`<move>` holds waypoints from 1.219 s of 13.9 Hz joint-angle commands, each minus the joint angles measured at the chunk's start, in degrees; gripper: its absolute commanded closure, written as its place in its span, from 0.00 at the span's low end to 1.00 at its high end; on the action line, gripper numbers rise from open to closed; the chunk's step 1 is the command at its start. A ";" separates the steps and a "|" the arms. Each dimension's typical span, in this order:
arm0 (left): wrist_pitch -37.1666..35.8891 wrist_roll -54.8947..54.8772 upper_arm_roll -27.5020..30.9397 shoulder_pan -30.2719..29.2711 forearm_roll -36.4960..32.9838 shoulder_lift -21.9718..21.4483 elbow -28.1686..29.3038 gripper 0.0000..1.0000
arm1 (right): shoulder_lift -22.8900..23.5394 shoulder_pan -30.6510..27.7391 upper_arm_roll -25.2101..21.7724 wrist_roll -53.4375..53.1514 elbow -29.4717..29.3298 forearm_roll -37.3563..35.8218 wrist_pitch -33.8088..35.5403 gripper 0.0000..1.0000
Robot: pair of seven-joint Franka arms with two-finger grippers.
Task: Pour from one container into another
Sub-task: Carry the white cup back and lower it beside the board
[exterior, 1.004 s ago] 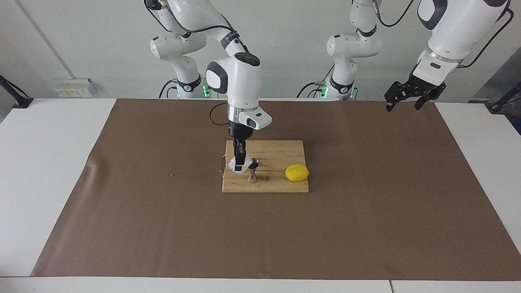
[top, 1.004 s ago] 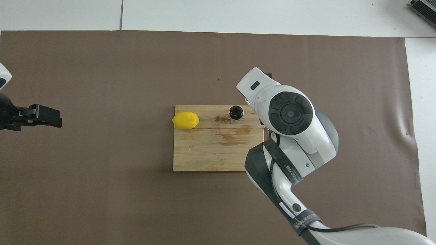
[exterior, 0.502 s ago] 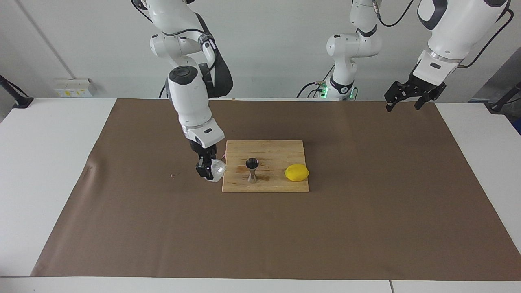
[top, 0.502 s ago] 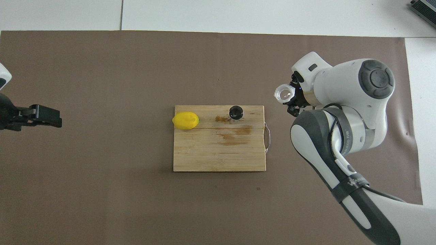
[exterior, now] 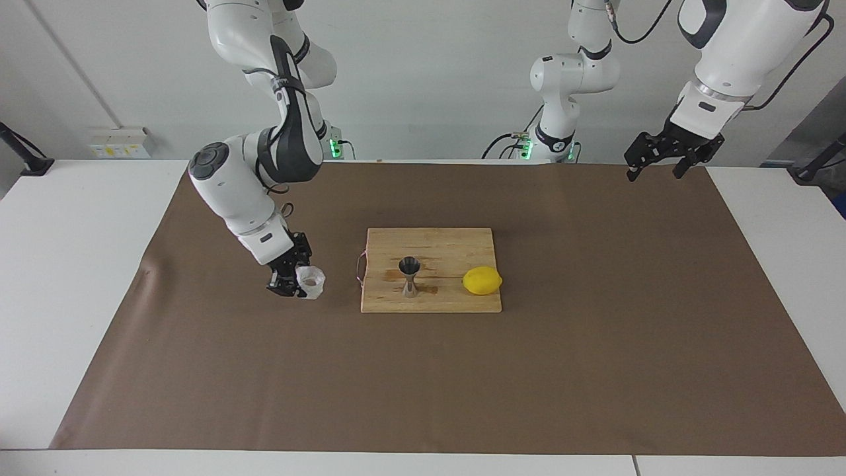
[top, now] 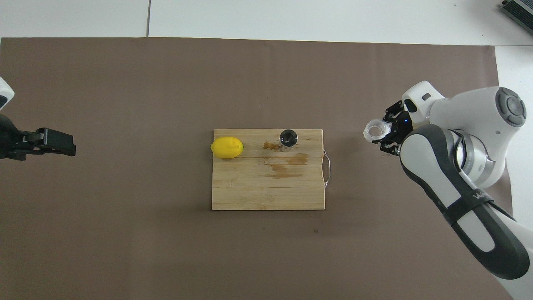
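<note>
The right gripper (exterior: 295,281) has carried the cup (exterior: 310,282) off the board (exterior: 456,248) since a second ago and now holds it upright, low over the mat (exterior: 198,344) toward the right arm's end; whether it touches the mat cannot be told. The gripper is closed on the cup, its arm bent low. The jigger (exterior: 410,276) stands on the board beside a lemon (exterior: 482,280). The left gripper (exterior: 664,158) waits, wide open and empty, raised over the tabletop (exterior: 780,218), cut off in the overhead view.
</note>
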State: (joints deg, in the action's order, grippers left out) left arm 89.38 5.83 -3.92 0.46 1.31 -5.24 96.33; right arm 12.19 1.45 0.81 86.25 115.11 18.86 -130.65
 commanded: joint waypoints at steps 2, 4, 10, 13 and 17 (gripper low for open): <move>-0.70 0.06 0.14 0.06 -0.87 -0.91 0.53 0.00 | -2.43 -3.90 0.69 5.92 6.87 7.39 -0.30 1.00; -0.62 0.06 0.14 0.06 -0.87 -0.91 0.53 0.00 | -1.91 -5.57 0.69 8.92 8.46 9.00 -0.31 1.00; -0.62 0.06 0.14 0.06 -0.87 -0.91 0.53 0.00 | -0.59 -8.12 0.69 14.56 8.91 9.09 -0.31 0.39; -0.62 0.06 0.14 0.06 -0.87 -0.91 0.62 0.00 | -1.46 -7.51 0.51 14.30 7.51 8.92 -0.13 0.00; -0.62 0.06 0.14 0.06 -0.87 -0.91 0.62 0.00 | -4.53 -6.98 0.34 9.14 5.40 7.95 -0.13 0.00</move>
State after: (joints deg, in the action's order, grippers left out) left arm 89.37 5.83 -3.92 0.46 1.31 -5.24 96.33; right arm 9.76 -5.42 0.98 98.04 120.65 26.04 -130.91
